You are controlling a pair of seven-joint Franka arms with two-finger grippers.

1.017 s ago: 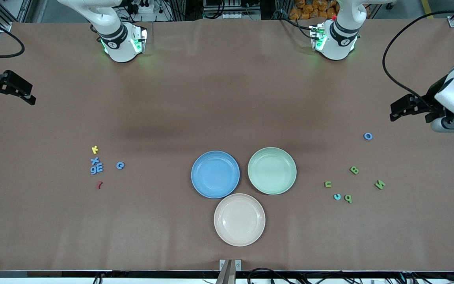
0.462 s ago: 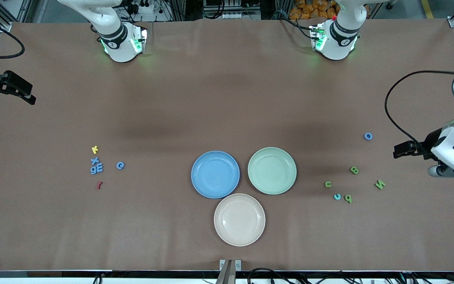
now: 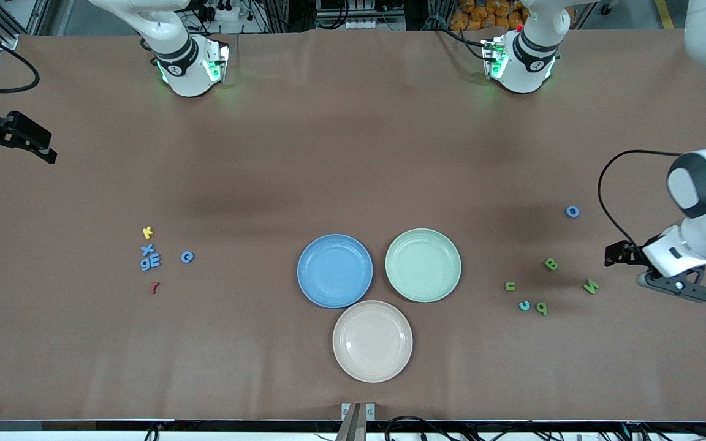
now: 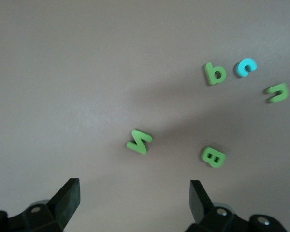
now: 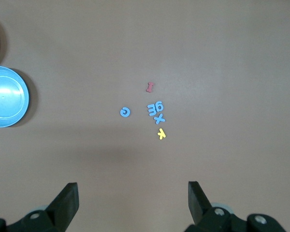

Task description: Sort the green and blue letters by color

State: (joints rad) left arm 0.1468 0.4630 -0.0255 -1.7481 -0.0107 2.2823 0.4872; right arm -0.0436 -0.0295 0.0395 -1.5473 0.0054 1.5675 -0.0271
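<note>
The blue letters x (image 3: 147, 248), g and E (image 3: 151, 262) and c (image 3: 187, 256) lie clustered toward the right arm's end of the table. The green letters B (image 3: 550, 264), n (image 3: 510, 285), p (image 3: 541, 308) and N (image 3: 590, 286) lie scattered toward the left arm's end. My left gripper (image 3: 615, 255) hangs open and empty just past the N (image 4: 139, 141), on its table-end side; the B (image 4: 212, 157) also shows in its wrist view. My right gripper (image 3: 19, 153) waits open and empty at its table end, its wrist view showing the blue cluster (image 5: 155, 108).
A blue plate (image 3: 334, 271), a green plate (image 3: 423, 264) and a beige plate (image 3: 372, 340) sit mid-table. A yellow k (image 3: 148, 232) and a dark red letter (image 3: 154, 287) flank the blue cluster. A cyan c (image 3: 524, 305) lies beside the p; a blue o (image 3: 572, 211) lies apart.
The left arm has swung toward the front camera and lowered, bringing its open gripper close to the green N. The right arm has not moved.
</note>
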